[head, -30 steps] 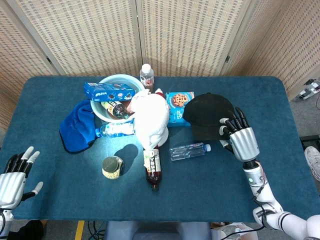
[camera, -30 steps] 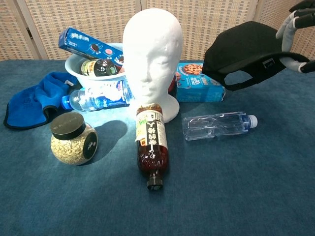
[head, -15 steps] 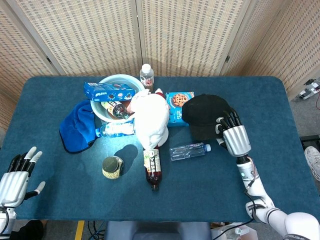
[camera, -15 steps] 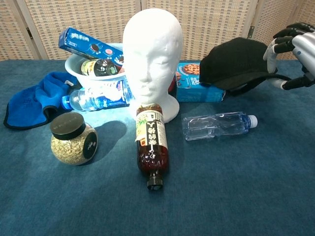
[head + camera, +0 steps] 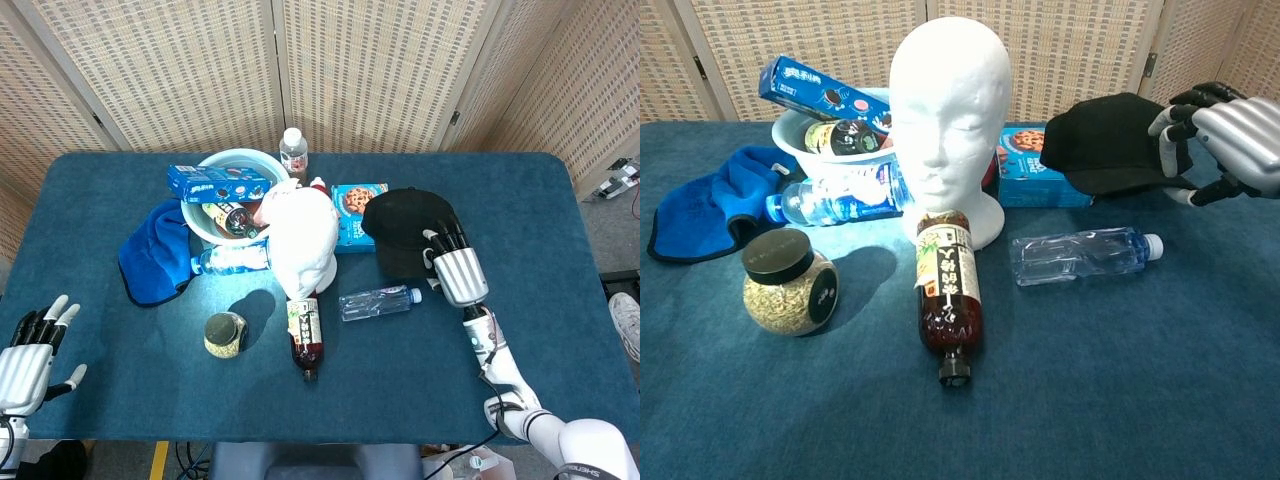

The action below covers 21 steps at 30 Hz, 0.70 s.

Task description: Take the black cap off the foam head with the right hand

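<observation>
Beside the bare white foam head (image 5: pixel 949 110), right hand (image 5: pixel 457 268) has lowered the black fabric cap (image 5: pixel 1108 140) tableward, fingers still pinching its rim; removal done.

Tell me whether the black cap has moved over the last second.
Yes. In the chest view the black cap, held by the right hand, has come down and leftward, from above the cookie box to resting against it.

Right hand (image 5: pixel 458 270) sits right of center, fingers curled, gripping the cap (image 5: pixel 408 228); left hand (image 5: pixel 27 350) is open at lower left.
</observation>
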{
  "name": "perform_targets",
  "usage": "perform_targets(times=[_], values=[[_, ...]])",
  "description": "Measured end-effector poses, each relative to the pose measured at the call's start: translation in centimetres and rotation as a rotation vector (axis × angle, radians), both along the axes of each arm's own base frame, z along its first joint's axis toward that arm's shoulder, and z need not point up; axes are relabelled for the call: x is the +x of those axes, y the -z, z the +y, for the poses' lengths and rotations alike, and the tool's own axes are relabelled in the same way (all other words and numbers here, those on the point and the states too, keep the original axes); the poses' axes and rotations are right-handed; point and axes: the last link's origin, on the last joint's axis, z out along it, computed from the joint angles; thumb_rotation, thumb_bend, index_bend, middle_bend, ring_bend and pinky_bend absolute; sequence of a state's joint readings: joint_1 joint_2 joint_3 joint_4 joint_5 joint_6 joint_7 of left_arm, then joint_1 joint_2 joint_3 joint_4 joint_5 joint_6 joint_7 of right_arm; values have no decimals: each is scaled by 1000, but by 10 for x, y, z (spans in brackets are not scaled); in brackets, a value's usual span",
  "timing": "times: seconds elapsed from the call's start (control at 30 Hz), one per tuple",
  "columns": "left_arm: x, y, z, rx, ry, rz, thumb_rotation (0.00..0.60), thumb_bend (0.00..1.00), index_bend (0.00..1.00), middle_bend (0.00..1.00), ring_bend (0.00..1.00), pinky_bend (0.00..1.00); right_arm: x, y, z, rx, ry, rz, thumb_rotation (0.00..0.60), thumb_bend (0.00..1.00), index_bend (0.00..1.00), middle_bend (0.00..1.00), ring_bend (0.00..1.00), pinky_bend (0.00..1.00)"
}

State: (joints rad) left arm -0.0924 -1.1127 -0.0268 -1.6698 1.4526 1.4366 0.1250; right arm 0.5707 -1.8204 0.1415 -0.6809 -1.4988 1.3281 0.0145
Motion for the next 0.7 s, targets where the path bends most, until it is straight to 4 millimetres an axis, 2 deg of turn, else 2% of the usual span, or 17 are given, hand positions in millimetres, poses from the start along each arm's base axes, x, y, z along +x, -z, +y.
perform_targets(times=[0.07,0.13,0.33,0.47,0.7], values=[[0,0,0,-1,4,-2,600,243,50,0,2,0,-1,0,0,6,16,14,600,60,286,161,12,0],[0,0,1,-1,5,-1,600,243,50,0,2,0,0,-1,0,14,34,22,600,7,221,134,1,0],[0,-2,-1,4,5,-1,600,243,50,0,2,0,-2,-7,4,34,85,48,600,0,17,41,0,0],[0,-3,-2,5,3,0,600,243,50,0,2,0,-6,-17,10,51,116,69,600,0,0,1,0,0],[2,-2,-1,0,13,-1,600,243,50,0,2,0,-16,-40,32,85,165,104,600,0,0,0,0,0]])
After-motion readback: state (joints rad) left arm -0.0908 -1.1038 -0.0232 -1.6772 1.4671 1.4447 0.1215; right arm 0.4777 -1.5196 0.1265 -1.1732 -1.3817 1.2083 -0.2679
